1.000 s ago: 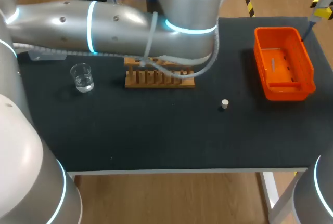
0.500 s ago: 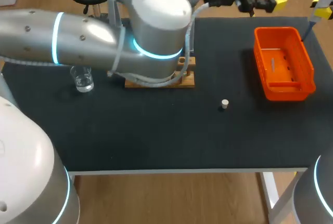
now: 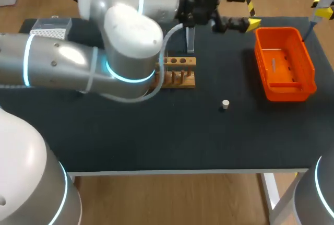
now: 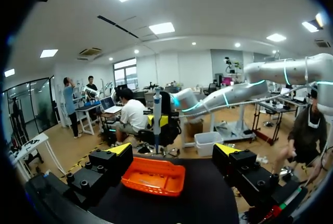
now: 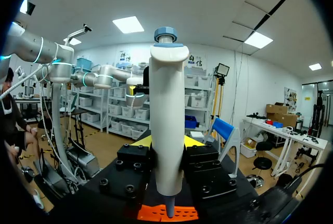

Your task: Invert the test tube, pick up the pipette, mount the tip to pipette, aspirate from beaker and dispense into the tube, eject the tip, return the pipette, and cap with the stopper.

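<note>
Nearest on the matte black table (image 3: 156, 141) lies a small, pale, cylindrical stopper (image 3: 225, 104), standing alone. Behind it is a slatted wooden test-tube rack (image 3: 180, 72) with round holes in its top bar, half covered by my glossy silver left arm. A slim, grey bar (image 3: 190, 39) rises upright at the rack's far right end. To the right, well apart from the rack, is a bright orange rectangular plastic tray (image 3: 287, 93) with upright walls. Near the table's far edge, beside the tray's far left corner, the left end effector (image 3: 245, 8) is spread wide, its blocky black fingers holding nothing. Its wrist view shows the tray ahead, between the yellow tips. Farthest, beyond the tray's far right corner, the right end effector (image 5: 167, 143) is clamped on a smooth white plastic pipette (image 5: 167, 125) with a blue top button. The pipette is upright, its tapered nose pointing down above the orange tray.
</note>
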